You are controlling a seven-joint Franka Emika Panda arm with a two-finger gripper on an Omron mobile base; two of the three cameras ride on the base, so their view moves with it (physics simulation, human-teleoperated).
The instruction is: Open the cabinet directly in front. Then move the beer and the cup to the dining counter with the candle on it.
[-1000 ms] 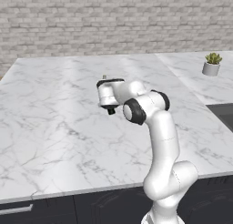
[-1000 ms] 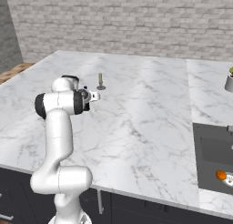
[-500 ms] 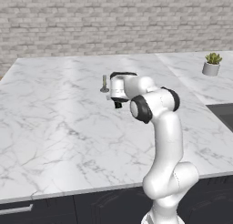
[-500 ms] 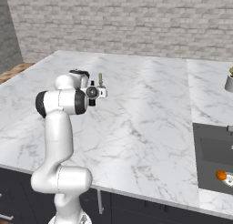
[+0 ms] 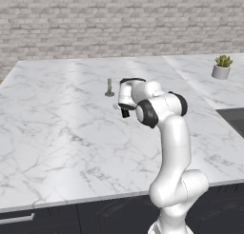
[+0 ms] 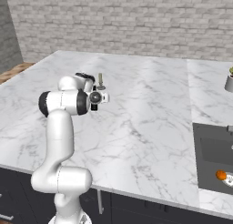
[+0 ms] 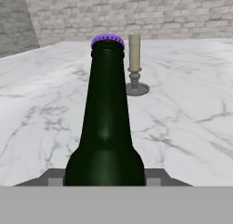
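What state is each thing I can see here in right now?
Beer bottle: dark green, purple cap on, held in the tool.
Tool: closed on the beer bottle, above the dining counter.
Candle: upright on the counter, unlit.
Potted plant: upright on the far counter.

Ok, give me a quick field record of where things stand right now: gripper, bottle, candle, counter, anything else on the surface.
gripper: over the dining counter, closed on the bottle
beer bottle: dark green glass, purple cap, upright between the fingers in the hand view
candle: upright on its round base, just beyond the bottle, apart from it
dining counter: white marble top
potted plant: far right, on the adjoining worktop
cup: cannot tell where it is
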